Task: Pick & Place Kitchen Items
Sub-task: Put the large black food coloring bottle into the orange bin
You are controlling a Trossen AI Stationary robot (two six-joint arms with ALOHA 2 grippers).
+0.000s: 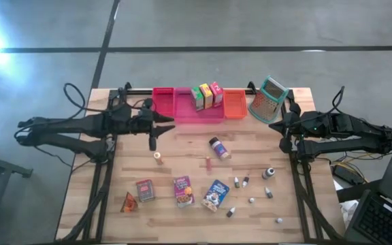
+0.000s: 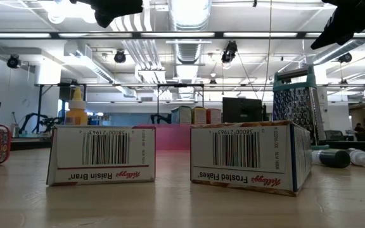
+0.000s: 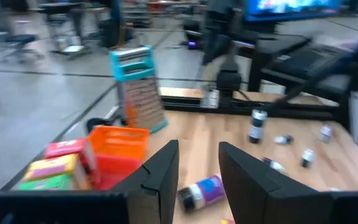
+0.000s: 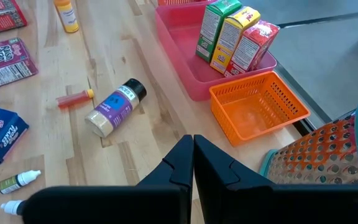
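Note:
My left gripper point(image 1: 163, 124) point(image 3: 199, 149) hangs open above the table, just near of the pink bin point(image 1: 186, 112). My right gripper point(image 1: 274, 126) point(image 4: 193, 140) is shut and empty, in the air beside the grater point(image 1: 269, 97). Green, yellow and red boxes point(image 1: 206, 95) stand in the pink bin. A purple-labelled jar point(image 1: 218, 148) point(image 4: 114, 107) lies on its side mid-table. Toward the near edge lie a red box point(image 1: 145, 190), a Raisin Bran box point(image 1: 183, 190) point(image 2: 101, 155), a Frosted Flakes box point(image 1: 216, 194) point(image 2: 249, 155) and an orange wedge point(image 1: 128, 202). Several tiny bottles point(image 1: 246, 181) are scattered near the right.
An orange basket point(image 1: 234, 103) point(image 4: 258, 112) sits between the pink bin and the grater at the far edge. A small yellow bottle point(image 1: 158, 156) stands and a red stick point(image 1: 209, 162) lies between the arms. Bare wood shows at the table's middle, left of the jar.

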